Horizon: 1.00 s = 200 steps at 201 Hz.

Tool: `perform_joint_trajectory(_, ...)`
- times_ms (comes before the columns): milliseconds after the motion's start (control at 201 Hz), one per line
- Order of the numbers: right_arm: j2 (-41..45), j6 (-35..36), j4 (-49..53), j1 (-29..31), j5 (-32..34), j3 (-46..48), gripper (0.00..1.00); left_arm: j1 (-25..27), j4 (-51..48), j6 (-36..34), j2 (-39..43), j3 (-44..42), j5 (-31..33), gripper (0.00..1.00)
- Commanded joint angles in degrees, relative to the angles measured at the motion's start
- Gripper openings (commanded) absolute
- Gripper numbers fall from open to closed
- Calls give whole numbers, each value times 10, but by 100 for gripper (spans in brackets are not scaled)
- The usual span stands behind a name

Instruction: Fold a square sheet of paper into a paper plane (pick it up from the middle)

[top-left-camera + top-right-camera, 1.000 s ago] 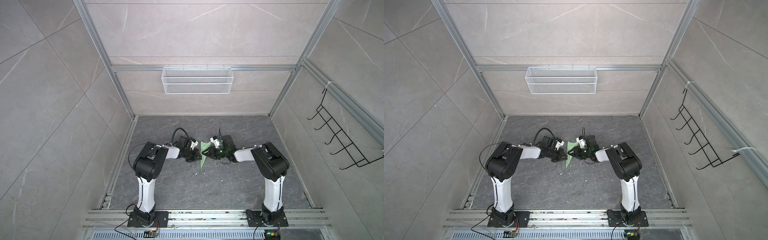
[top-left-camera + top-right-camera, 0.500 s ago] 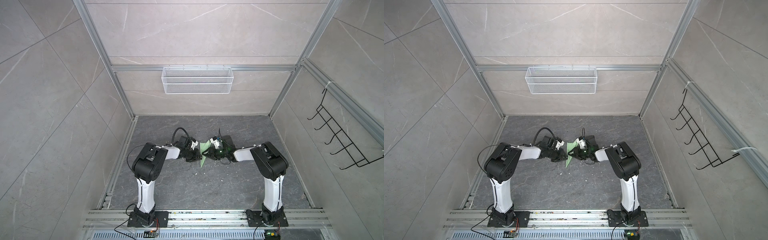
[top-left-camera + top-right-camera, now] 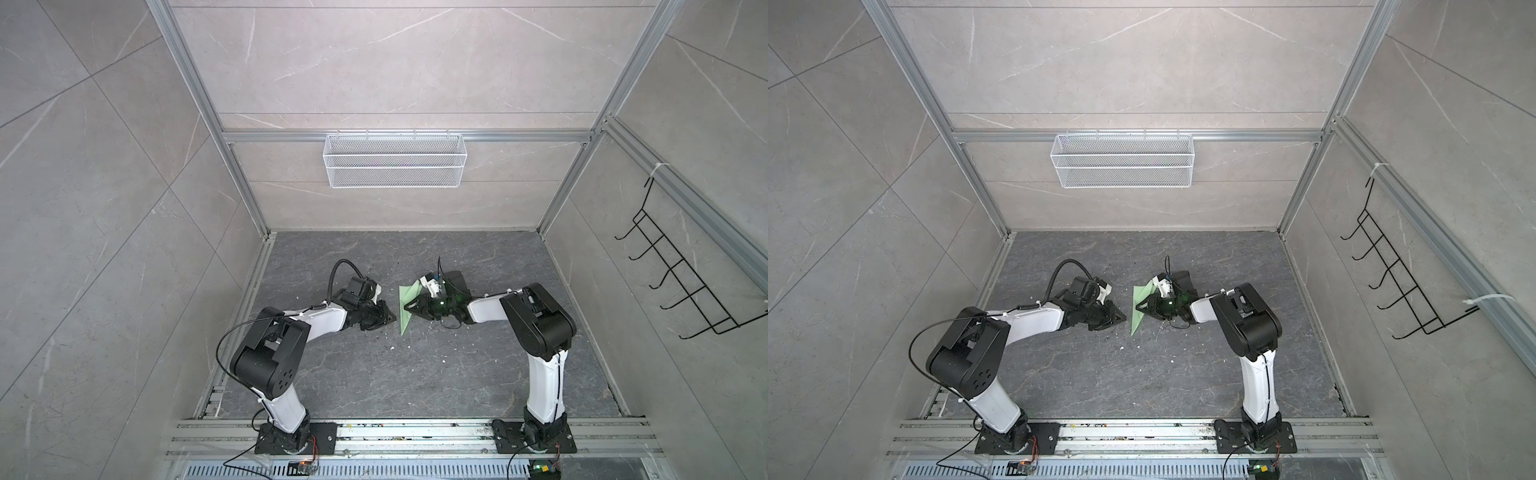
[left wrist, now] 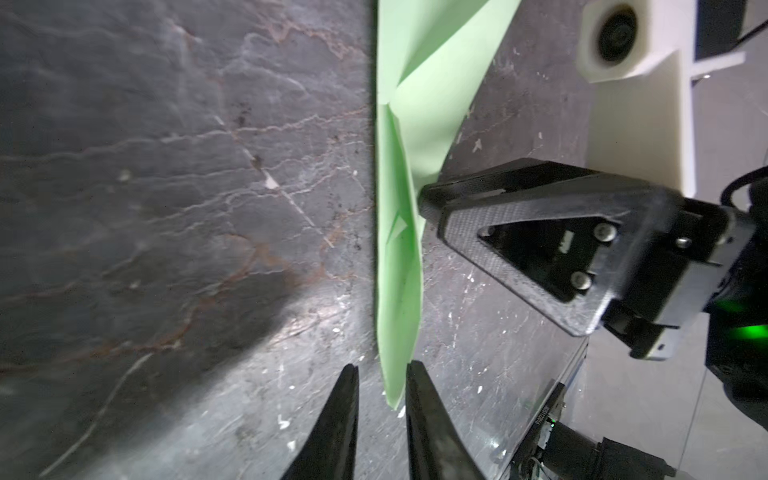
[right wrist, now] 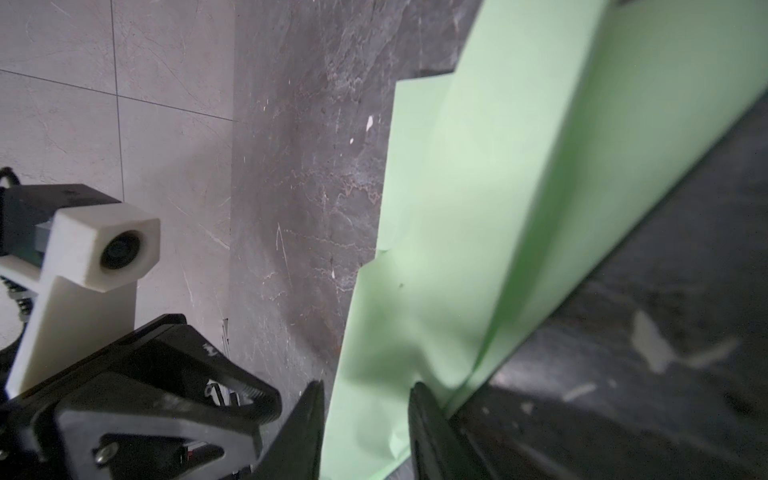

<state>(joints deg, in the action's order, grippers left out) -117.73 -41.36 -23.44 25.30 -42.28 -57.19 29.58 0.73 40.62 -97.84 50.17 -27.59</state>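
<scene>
The paper plane is a pale green folded dart standing on edge over the dark floor, its sharp nose pointing down towards the front. The square sheet of paper shows only in this folded form. My right gripper is part open around the plane's middle, with paper filling the space between its fingers. My left gripper is open just left of the plane. The plane's nose is clear of its fingertips, a little to their right.
A white wire basket hangs on the back wall. A black hook rack is on the right wall. White crumbs dot the stone floor in front of the grippers. Metal rails run along the front edge.
My left gripper has opened and let go of the plane's nose. The right gripper keeps its hold, and the right arm has barely moved, but the left arm has swung outward.
</scene>
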Motion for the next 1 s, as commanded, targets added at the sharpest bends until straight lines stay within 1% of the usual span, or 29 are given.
perform_joint_trajectory(0, -29, 5, 28, -2, 19, 7, 38, 17, 43, 35, -12, 7, -20, 24)
perform_joint_trajectory(219, -31, 3, 26, -2, 19, 8, 37, 25, 45, 35, -50, 27, -33, 23)
perform_joint_trajectory(513, -32, -1, 23, -1, 20, 10, 35, 30, 39, 37, -64, 29, -37, 6)
perform_joint_trajectory(612, -33, -1, 24, -1, 21, 10, 35, 34, 35, 36, -66, 31, -39, 2)
perform_joint_trajectory(722, -33, -3, 26, -1, 25, 13, 34, 38, 26, 34, -69, 34, -37, 0)
perform_joint_trajectory(990, -33, -16, 16, -1, 36, 27, 34, 49, -7, 26, -81, 49, -26, 0)
